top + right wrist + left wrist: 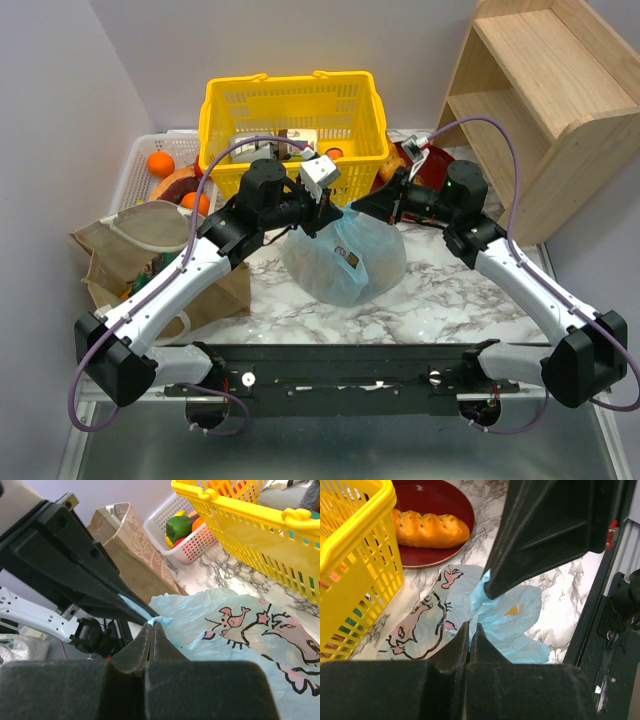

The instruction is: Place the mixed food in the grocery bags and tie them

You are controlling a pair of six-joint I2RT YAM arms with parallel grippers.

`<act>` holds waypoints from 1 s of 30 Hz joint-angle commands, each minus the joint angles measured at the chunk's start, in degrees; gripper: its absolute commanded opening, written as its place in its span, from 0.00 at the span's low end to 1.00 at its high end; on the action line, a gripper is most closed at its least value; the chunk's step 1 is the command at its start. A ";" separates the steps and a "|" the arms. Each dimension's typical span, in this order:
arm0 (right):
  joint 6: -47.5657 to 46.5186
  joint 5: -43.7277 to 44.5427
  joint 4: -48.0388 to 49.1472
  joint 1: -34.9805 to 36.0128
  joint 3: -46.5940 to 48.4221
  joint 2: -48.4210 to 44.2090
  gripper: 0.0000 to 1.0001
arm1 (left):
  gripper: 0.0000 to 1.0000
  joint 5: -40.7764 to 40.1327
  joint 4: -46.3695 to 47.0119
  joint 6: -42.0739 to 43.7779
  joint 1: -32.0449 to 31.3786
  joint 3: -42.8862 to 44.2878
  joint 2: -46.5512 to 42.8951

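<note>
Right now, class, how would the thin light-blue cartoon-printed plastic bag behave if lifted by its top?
Probably floppy: the thin light-blue plastic bag looks crumpled and creased. Likely to sag and swing, since contents bulge its lower part.

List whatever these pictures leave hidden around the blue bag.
- Contents of the blue bag: top view, cloudy plastic blurs them.
- Whether its neck is knotted: wrist views, left claw and right claw pinch over it.
- Inside of the tan bag: top view, left arm crosses it.
- Load of the yellow basket: top view, mesh wall hides most.
</note>
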 commanded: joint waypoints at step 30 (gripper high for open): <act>-20.05 13.47 -10.92 13.99 -5.95 -1.14 0.01 | 0.00 -1.40 1.71 -5.30 1.33 -1.47 1.77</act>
